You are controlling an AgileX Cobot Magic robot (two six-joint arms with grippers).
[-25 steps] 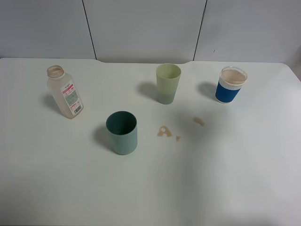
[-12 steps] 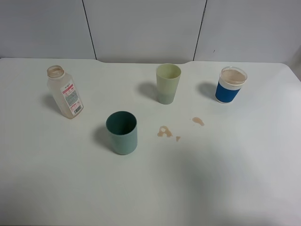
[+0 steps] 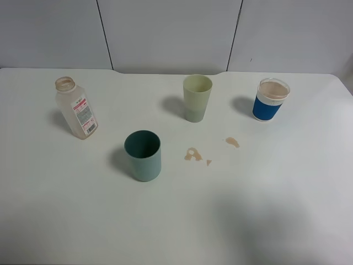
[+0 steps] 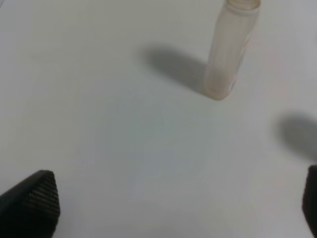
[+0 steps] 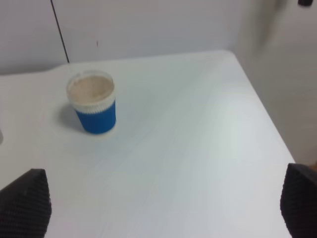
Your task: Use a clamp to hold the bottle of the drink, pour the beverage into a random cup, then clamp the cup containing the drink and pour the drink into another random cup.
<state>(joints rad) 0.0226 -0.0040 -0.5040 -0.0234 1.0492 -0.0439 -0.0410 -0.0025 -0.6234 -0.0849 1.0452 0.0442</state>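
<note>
hands [image 4: 168, 198] wide apart — bottle [image 3: 76, 108] upright, untouched

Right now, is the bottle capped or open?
Open. The bottle stands upright on the table with its wide neck bare and no cap on it; no cap shows anywhere in the views.

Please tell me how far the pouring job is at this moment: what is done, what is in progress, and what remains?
Done: hard to confirm. The bottle stands uncapped and looks nearly empty, and brown spills mark the table. The contents of the dark teal cup and pale green cup cannot be seen.
In hand: nothing; the left gripper and right gripper are open.
Left: unclear, perhaps both pours.
</note>
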